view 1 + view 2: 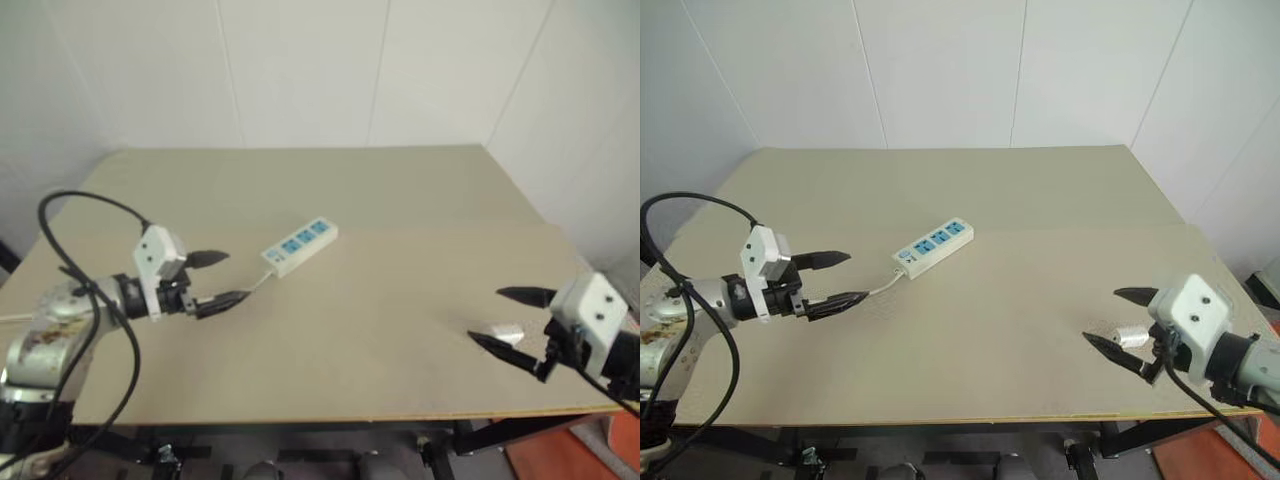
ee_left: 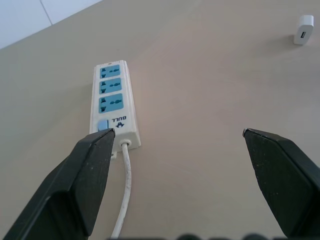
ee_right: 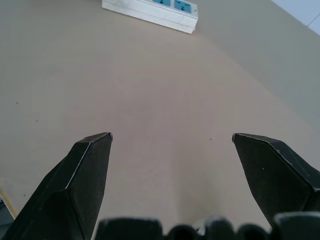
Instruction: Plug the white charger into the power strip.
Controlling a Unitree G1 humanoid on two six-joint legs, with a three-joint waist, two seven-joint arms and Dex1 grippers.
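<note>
progress: not begun, three sockets bare, nothing gripped | white charger point(image 2: 303, 29) lies loose on surface point(image 1: 380, 200), just under the right gripper point(image 1: 1118, 319) jaws, spread wide | power strip point(image 1: 299, 246) just ahead of left gripper point(image 1: 222, 278) jaws, also wide, cord trailing beneath | both arms low, angled inward

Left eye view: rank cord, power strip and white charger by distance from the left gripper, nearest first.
1. cord: right at the open left gripper's fingertips.
2. power strip: mid-table, just beyond the cord.
3. white charger: far across the table, by the right gripper.
</note>
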